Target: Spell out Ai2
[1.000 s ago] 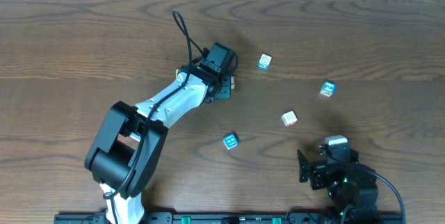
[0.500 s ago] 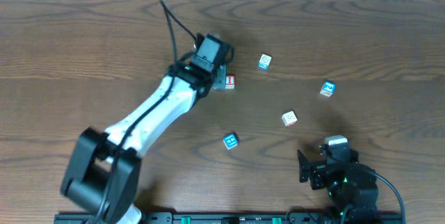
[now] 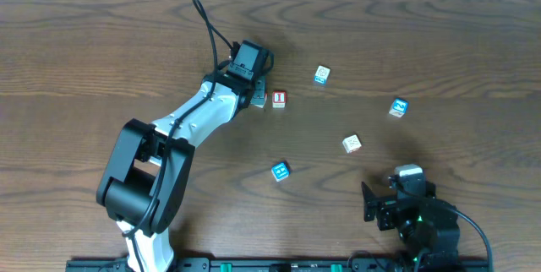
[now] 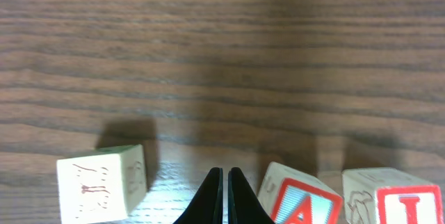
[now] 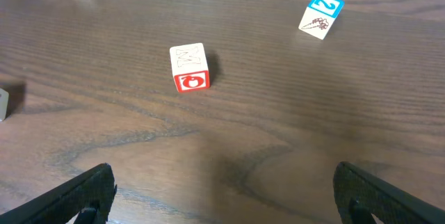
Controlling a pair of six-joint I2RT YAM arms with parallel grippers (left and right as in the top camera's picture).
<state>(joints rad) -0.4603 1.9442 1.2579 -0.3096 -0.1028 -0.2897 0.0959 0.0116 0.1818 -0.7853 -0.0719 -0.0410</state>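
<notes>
Left arm stretched diagonally over the surface; left pincer pressed closed, empty, just beside the A block. Right arm folded at near edge, right pincer wide.

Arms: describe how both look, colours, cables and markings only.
The left arm has white links, black joints and a black cable looping off its wrist. Its fingers are thin and black. The right arm is black with a pale cap, a green light and a second cable.
</notes>
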